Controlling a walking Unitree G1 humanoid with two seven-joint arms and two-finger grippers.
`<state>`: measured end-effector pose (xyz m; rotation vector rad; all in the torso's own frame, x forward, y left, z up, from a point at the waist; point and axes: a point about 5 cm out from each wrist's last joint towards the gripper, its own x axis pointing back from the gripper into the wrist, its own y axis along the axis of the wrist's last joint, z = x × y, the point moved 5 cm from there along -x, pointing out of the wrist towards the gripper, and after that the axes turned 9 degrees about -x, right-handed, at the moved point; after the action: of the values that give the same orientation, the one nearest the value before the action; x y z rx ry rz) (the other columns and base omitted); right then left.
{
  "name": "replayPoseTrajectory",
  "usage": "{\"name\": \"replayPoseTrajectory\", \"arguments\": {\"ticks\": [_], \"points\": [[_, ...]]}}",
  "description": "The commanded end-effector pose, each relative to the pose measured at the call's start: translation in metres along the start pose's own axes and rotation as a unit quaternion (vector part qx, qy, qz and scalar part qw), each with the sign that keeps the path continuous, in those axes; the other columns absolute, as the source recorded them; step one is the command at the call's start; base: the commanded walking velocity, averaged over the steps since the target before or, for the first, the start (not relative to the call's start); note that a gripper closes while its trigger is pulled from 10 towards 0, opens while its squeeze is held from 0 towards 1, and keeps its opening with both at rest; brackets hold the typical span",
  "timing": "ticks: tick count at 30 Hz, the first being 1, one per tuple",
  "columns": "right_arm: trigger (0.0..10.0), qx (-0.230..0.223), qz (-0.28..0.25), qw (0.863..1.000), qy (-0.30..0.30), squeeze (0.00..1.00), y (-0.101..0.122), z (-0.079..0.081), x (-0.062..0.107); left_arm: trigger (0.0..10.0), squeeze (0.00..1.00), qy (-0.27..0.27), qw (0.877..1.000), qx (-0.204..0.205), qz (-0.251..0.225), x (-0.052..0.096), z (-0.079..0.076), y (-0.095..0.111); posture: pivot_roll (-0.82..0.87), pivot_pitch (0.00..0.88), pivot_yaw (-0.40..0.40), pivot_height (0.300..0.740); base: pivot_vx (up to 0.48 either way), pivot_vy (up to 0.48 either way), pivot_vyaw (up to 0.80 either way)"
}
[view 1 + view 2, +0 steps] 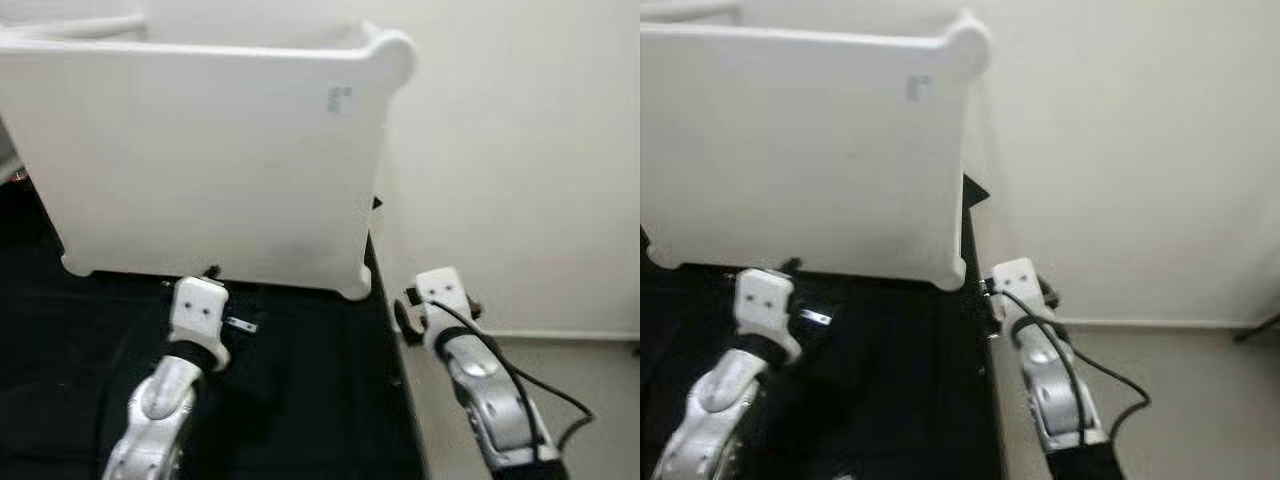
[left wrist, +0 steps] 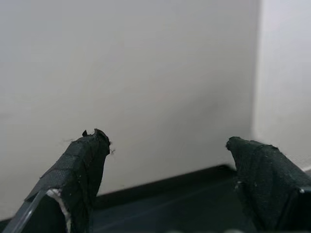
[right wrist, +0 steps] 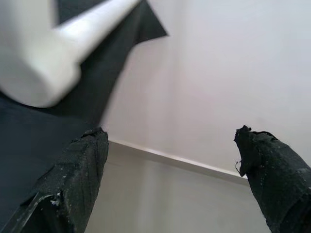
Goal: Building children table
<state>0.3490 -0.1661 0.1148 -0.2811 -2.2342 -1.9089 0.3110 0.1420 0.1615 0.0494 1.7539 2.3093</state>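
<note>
A large white tabletop panel (image 1: pixel 210 160) with rounded corner lobes stands tilted on its edge on a black surface (image 1: pixel 290 400). My left gripper (image 2: pixel 167 145) is open right in front of the panel's white face (image 2: pixel 146 82), near its lower edge; the left arm's wrist (image 1: pixel 197 310) shows below the panel. My right gripper (image 3: pixel 170 141) is open beside the panel's lower right corner lobe (image 3: pixel 39 73), past the black surface's edge, with nothing between its fingers. The right arm's wrist (image 1: pixel 440 300) sits right of that corner (image 1: pixel 355 288).
A pale wall (image 1: pixel 520 150) rises close behind and to the right, with a baseboard (image 1: pixel 560 335) and grey floor (image 1: pixel 590 380) below. The black surface ends at an edge (image 1: pixel 395 360) between the two arms. A black cable (image 1: pixel 520 380) runs along the right arm.
</note>
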Motion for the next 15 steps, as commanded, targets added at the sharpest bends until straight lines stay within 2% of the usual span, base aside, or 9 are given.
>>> {"name": "replayPoseTrajectory", "arguments": {"ticks": [1,15], "points": [[10.0,0.001,0.0,1.0,0.003,0.0,-0.0007,0.0028,-0.0005,10.0,0.0,0.0,1.0,-0.004,0.007,0.0017,0.0013,-0.0038,0.01,0.0,-0.083,0.74,0.0,-0.48,0.0],[10.0,0.003,0.0,1.0,0.003,0.0,-0.0006,0.0022,0.0002,10.0,0.0,-0.003,1.0,-0.005,0.008,0.0023,-0.0003,-0.003,0.0,0.0,-0.083,0.74,0.0,-0.48,0.0]]}}
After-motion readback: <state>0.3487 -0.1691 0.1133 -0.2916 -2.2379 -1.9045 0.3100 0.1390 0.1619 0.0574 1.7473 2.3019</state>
